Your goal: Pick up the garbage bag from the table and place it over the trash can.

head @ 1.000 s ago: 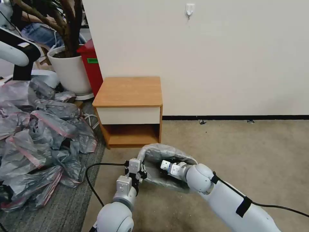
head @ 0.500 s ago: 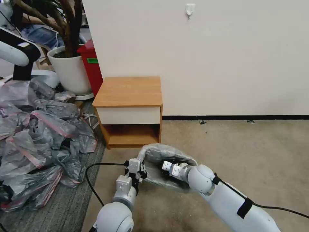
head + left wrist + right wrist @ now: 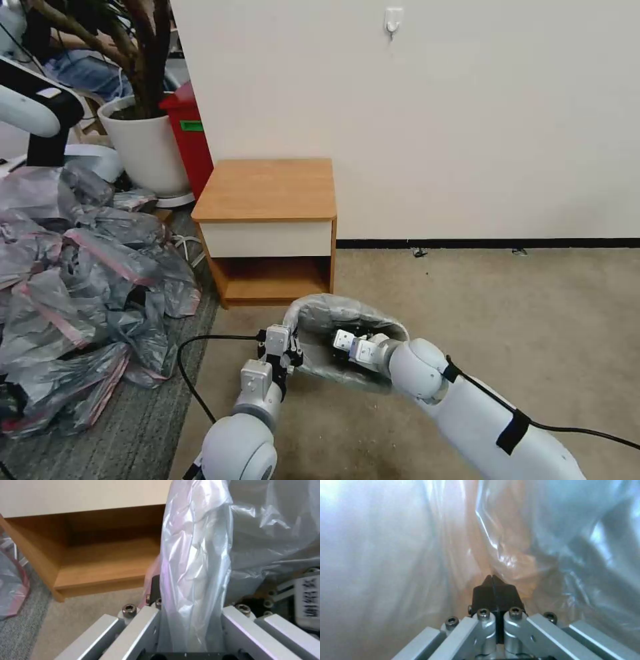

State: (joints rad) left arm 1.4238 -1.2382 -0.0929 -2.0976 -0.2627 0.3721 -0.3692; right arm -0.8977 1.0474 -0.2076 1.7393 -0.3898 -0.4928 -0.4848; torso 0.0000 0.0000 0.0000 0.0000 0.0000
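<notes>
Left tool (image 3: 293, 343) at 9 o'clock of the garbage bag (image 3: 347, 320), clamped on its bunched edge. Bag drapes the trash can on the carpet, at 6 o'clock from the nightstand surface (image 3: 267, 189). Right tool (image 3: 493, 580) inside the bag, fingers together. Label on right wrist unreadable.

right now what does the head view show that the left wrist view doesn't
Head view alone: the table's top, the left gripper at the can's left rim, the right gripper reaching down inside, and the heap of bags on the left. Left wrist view alone: bag film bunched between its fingers. Both: the garbage bag and the table's shelf gap.
</notes>
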